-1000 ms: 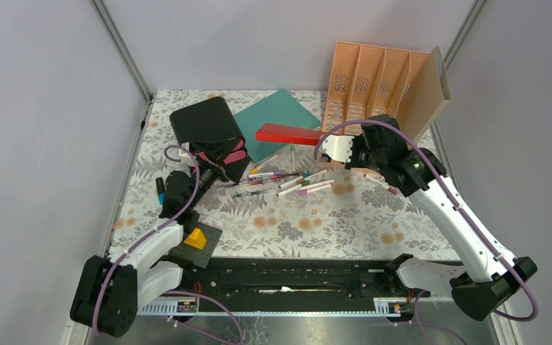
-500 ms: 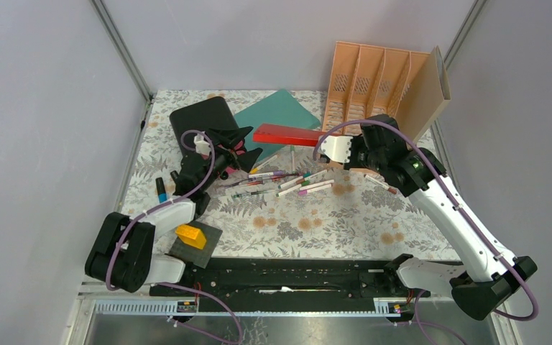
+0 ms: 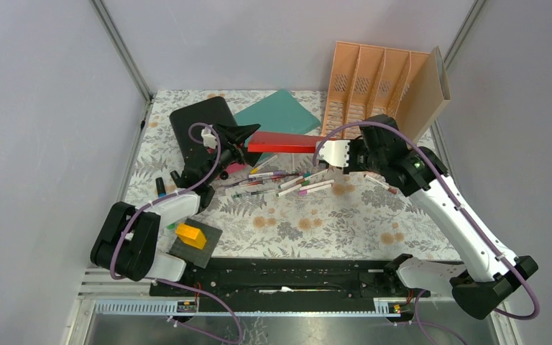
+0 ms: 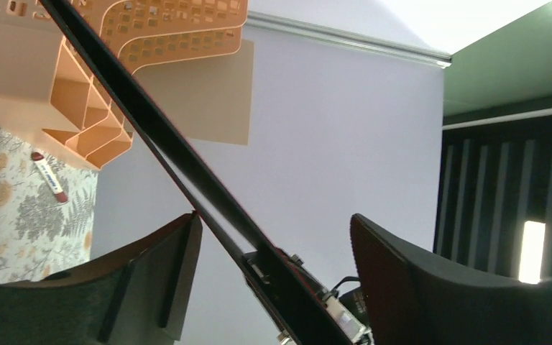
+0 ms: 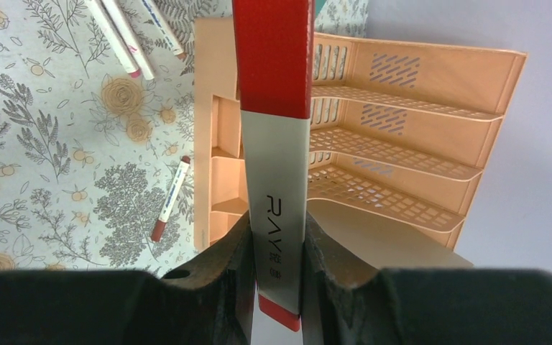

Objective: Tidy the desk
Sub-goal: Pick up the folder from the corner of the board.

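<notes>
Right fingers [image 5: 215, 287]: clamped on red book [image 5: 273, 57], above table [image 5: 43, 144].
Left fingers [image 4: 151, 280]: spread wide, book's left end between them.

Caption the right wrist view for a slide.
Right gripper clamps a red-and-white book edge-on before the peach file rack, pens scattered on the floral desk.

On the desk [image 3: 345, 223] the file rack [image 3: 366, 86] stands far right, a folder [image 3: 280, 115] left of it, the drawer box [image 3: 190, 126] further left, pens [image 3: 295, 183] before the folder under a raised book [image 3: 284, 141], and 1 block [image 3: 190, 233] on a pad [image 3: 203, 250] near left.
</notes>
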Available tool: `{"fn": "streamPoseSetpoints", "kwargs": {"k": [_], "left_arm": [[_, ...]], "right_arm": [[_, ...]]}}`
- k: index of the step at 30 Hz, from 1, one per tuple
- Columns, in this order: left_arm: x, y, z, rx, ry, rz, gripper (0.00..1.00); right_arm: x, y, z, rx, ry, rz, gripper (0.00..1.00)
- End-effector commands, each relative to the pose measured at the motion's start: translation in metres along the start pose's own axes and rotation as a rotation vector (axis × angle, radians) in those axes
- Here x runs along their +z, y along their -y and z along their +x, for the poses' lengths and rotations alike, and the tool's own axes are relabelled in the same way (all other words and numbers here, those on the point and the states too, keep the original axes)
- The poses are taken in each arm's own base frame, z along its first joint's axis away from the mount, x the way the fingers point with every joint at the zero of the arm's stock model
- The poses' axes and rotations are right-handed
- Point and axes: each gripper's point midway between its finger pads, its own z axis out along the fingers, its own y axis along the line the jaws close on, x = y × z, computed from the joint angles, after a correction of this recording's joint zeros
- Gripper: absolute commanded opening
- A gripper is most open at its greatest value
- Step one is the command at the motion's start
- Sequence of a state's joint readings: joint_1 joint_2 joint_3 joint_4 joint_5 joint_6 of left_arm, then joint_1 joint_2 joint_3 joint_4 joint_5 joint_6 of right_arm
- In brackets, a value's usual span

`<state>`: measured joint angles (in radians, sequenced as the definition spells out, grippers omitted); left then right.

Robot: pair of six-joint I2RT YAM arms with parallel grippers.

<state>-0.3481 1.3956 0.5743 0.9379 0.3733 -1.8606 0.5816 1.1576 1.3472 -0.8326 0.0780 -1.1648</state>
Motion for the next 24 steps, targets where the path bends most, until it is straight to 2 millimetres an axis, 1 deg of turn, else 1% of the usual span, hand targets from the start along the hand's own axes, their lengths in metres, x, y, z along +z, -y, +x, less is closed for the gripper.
{"fn": "streamPoseSetpoints", "kwargs": {"k": [1,4,7,8,10,12,13,16,18,19,20,23,24], "left_arm": [[0.006,0.028,0.020,0.068,-0.096,0.087,0.70],[0.004,0.034,0.030,0.104,-0.150,0.118,0.53],[-0.001,0.047,0.041,0.184,-0.196,0.177,0.29],[-0.003,0.051,0.045,0.219,-0.208,0.196,0.18],[-0.006,0.060,0.051,0.283,-0.225,0.233,0.01],[-0.012,0.070,0.058,0.340,-0.237,0.281,0.00],[-0.016,0.076,0.062,0.370,-0.247,0.315,0.00],[-0.029,0.092,0.072,0.436,-0.265,0.417,0.00],[-0.037,0.101,0.078,0.470,-0.272,0.481,0.00],[-0.041,0.104,0.078,0.480,-0.266,0.508,0.00],[-0.044,0.106,0.078,0.486,-0.257,0.530,0.00],[-0.052,0.113,0.073,0.501,-0.211,0.588,0.00],[-0.054,0.117,0.070,0.505,-0.191,0.605,0.00]], "right_arm": [[-0.020,0.030,-0.024,-0.051,0.096,0.088,0.00],[-0.021,0.035,-0.020,-0.066,0.068,0.109,0.00],[-0.027,0.043,-0.022,-0.045,0.078,0.141,0.00],[-0.029,0.047,-0.024,-0.030,0.083,0.157,0.00],[-0.036,0.056,-0.027,0.003,0.096,0.193,0.00],[-0.042,0.064,-0.029,0.050,0.110,0.233,0.01],[-0.044,0.067,-0.031,0.069,0.120,0.246,0.04],[-0.048,0.075,-0.034,0.136,0.146,0.288,0.27],[-0.048,0.078,-0.036,0.182,0.163,0.312,0.44],[-0.047,0.078,-0.038,0.203,0.176,0.318,0.51],[-0.046,0.077,-0.040,0.237,0.193,0.324,0.60],[-0.040,0.072,-0.044,0.302,0.241,0.331,0.91],[-0.038,0.068,-0.046,0.336,0.263,0.325,0.98]]}}
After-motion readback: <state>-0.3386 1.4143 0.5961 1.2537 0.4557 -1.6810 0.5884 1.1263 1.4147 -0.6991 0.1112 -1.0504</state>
